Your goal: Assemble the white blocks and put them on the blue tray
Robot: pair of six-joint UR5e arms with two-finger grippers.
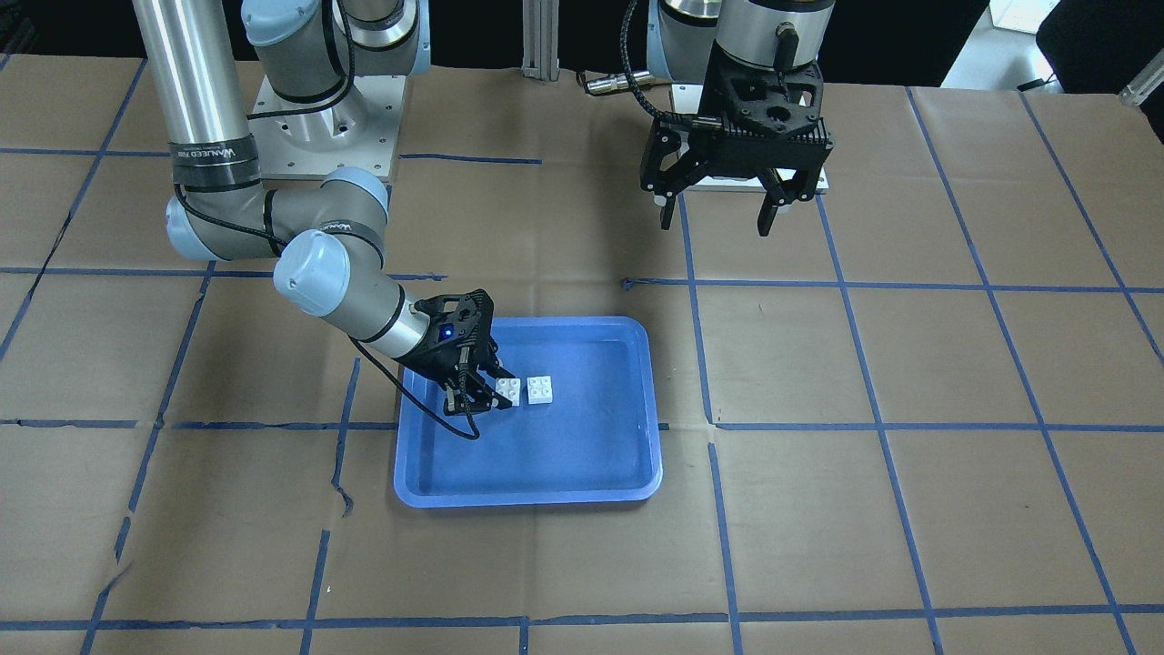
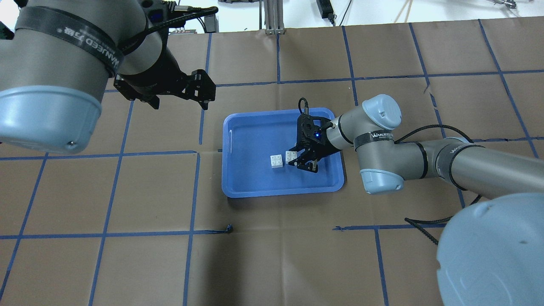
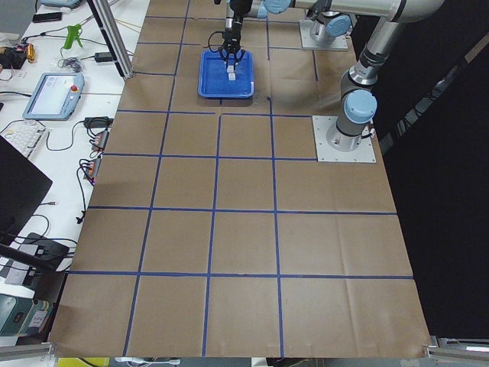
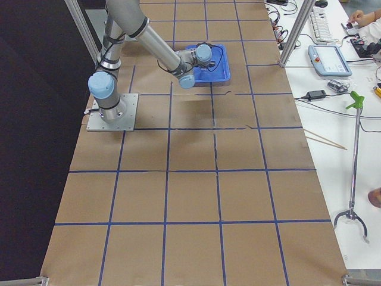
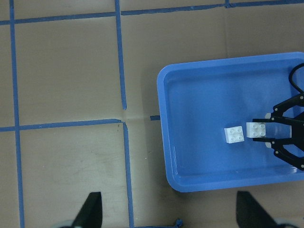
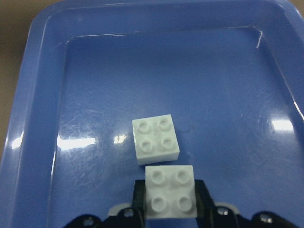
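Robotics lab, taped table [image 1: 909, 364], teach pendant [image 3: 55, 95]

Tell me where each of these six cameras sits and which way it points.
Front-facing: across the table, facing the robot; both arms, right gripper in blue tray, left gripper raised.
Overhead: behind the robot, looking down; both arms.
Exterior left: table's left end; left arm near.
Exterior right: opposite end; right arm near.
Left wrist: high above the tray; own fingertips.
Right wrist: low inside tray; own fingers gripping one white block.
Shared: both wrist views also show the loose block.
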